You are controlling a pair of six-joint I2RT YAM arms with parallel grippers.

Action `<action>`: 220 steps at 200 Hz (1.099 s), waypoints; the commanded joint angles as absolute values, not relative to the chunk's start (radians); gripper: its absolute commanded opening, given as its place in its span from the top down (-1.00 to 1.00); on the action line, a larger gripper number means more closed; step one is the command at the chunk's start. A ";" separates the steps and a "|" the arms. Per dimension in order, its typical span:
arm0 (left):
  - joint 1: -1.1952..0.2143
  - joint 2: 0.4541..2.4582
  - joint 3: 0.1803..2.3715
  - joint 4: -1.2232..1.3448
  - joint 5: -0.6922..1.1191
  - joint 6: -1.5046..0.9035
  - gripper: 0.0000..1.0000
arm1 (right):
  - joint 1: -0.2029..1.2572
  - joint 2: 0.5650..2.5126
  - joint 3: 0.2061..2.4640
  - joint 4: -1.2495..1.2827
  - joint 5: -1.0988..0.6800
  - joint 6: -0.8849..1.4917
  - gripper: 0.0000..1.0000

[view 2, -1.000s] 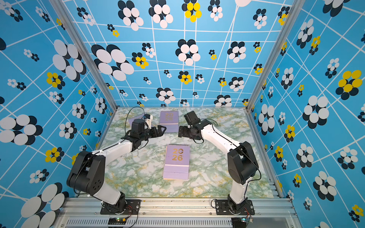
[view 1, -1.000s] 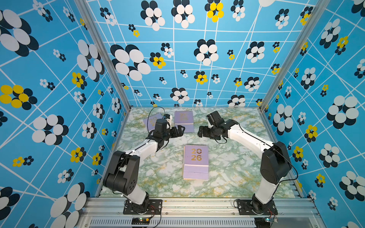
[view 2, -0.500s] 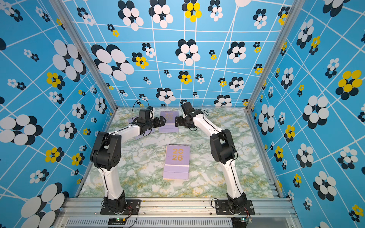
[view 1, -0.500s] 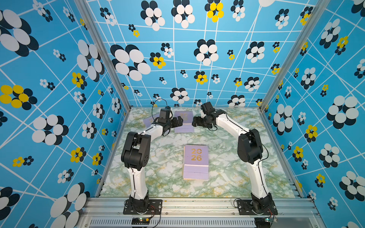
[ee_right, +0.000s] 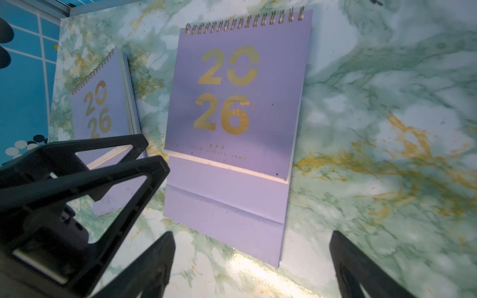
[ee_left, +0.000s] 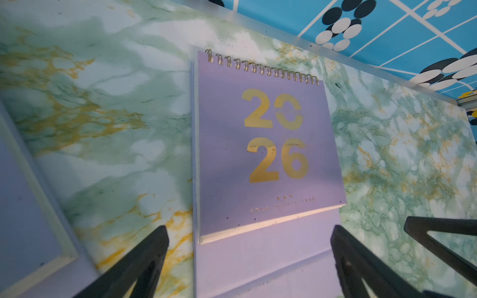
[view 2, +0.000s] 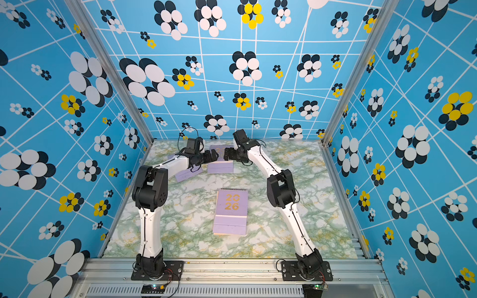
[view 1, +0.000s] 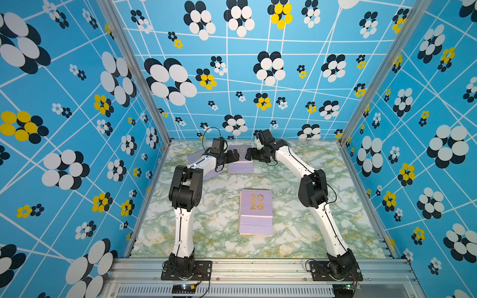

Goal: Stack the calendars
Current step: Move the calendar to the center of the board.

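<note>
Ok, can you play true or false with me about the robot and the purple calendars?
The left pincer and the right pincer are open. True.
The right pincer holds a calendar. False: it holds nothing.
The front calendar says 2026 in gold. True.
All calendars sit in one stack. False: the middle back calendar and the left back calendar lie apart.
The table is plain white. False: green-gold marble.

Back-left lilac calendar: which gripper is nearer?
Left. The left gripper hangs just past the back-left calendar, its arm crossing over it; the right gripper is farther, across the back-centre calendar.
</note>
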State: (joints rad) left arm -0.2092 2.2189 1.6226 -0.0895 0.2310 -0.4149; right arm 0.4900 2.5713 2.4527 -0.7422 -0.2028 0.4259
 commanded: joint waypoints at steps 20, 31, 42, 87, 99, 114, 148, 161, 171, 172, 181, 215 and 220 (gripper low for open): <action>-0.197 2.281 1.700 -0.147 0.239 -0.411 -0.99 | 0.485 2.619 2.487 -0.778 -0.230 0.438 -0.90; -0.195 2.295 1.714 -0.154 0.244 -0.411 -0.99 | 0.484 2.625 2.487 -0.773 -0.237 0.442 -0.90; -0.196 2.304 1.724 -0.159 0.248 -0.413 -0.99 | 0.484 2.633 2.487 -0.768 -0.244 0.446 -0.89; -0.196 2.344 1.764 -0.161 0.280 -0.440 -0.99 | 0.483 2.652 2.490 -0.731 -0.272 0.471 -0.89; -0.196 2.352 1.772 -0.157 0.293 -0.451 -0.99 | 0.483 2.662 2.500 -0.729 -0.283 0.476 -0.88; -0.197 2.361 1.775 -0.148 0.308 -0.466 -0.98 | 0.483 2.678 2.518 -0.734 -0.296 0.481 -0.88; -0.205 2.384 1.772 -0.118 0.340 -0.505 -0.97 | 0.483 2.696 2.527 -0.725 -0.313 0.490 -0.85; -0.211 2.393 1.772 -0.111 0.347 -0.514 -0.96 | 0.484 2.701 2.530 -0.723 -0.319 0.492 -0.84; -0.216 2.397 1.773 -0.107 0.349 -0.520 -0.96 | 0.484 2.704 2.531 -0.720 -0.324 0.494 -0.84; -0.217 2.398 1.773 -0.107 0.350 -0.521 -0.96 | 0.484 2.704 2.531 -0.719 -0.324 0.494 -0.84; -0.222 2.402 1.773 -0.104 0.354 -0.524 -0.96 | 0.483 2.705 2.533 -0.715 -0.328 0.497 -0.83; -0.232 2.396 1.749 -0.088 0.357 -0.539 -0.95 | 0.484 2.709 2.530 -0.704 -0.346 0.508 -0.79; -0.232 2.393 1.740 -0.082 0.360 -0.542 -0.95 | 0.484 2.709 2.530 -0.703 -0.348 0.510 -0.78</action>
State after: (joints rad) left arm -0.2165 2.3547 1.7645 -0.0711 0.3260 -0.5137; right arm 0.4892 2.6789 2.5053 -0.7208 -0.3202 0.4919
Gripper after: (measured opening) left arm 0.977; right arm 0.896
